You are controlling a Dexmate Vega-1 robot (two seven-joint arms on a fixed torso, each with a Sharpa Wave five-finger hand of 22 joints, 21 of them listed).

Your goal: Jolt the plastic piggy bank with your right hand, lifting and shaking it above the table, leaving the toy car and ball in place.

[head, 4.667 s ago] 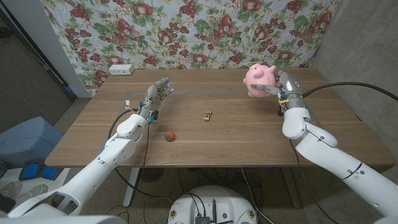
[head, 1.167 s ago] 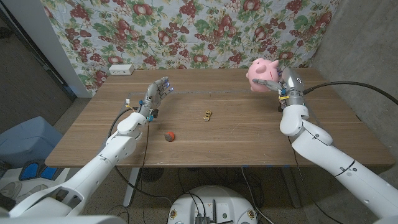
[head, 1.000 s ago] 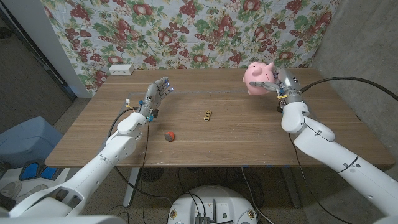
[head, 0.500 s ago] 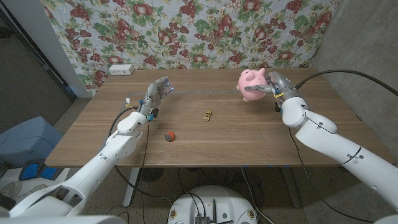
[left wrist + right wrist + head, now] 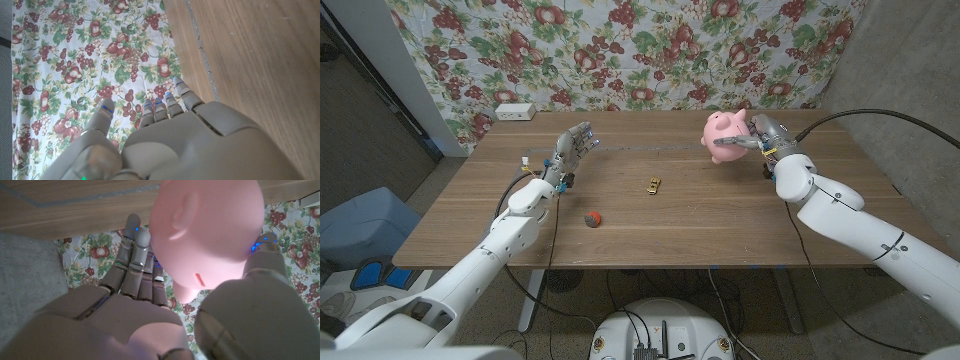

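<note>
Pink plastic piggy bank (image 5: 725,133) seen from the head view, held up off the wooden bench (image 5: 720,220) at its far right, clasped by the right hand (image 5: 760,140) with fingers wrapped across its side. Well apart on the bench surface, toy car (image 5: 653,184) near the middle and ball (image 5: 591,217) nearer the front, neither touched. Left hand (image 5: 570,152) raised over the far left of the bench, fingers apart, holding nothing.

From the left wrist view, palm of the left hand (image 5: 170,145) with fingers (image 5: 156,111) spread toward the floral cloth (image 5: 75,60), nothing between them, bench planks alongside.

From the right wrist view, piggy bank (image 5: 207,235) pressed against the right hand (image 5: 150,315), coin slot visible, fingers (image 5: 135,255) along one flank and the thumb on the other. Grip judged as clamped from two sides on a smooth, rounded shell, with no sight of anything under the belly.

Risks as judged: a hard jolt could slide the slick plastic out between thumb and fingers, dropping the bank onto the bench and perhaps knocking the car or the ball out of place. Swinging too low or too far toward the middle could cause the same.
</note>
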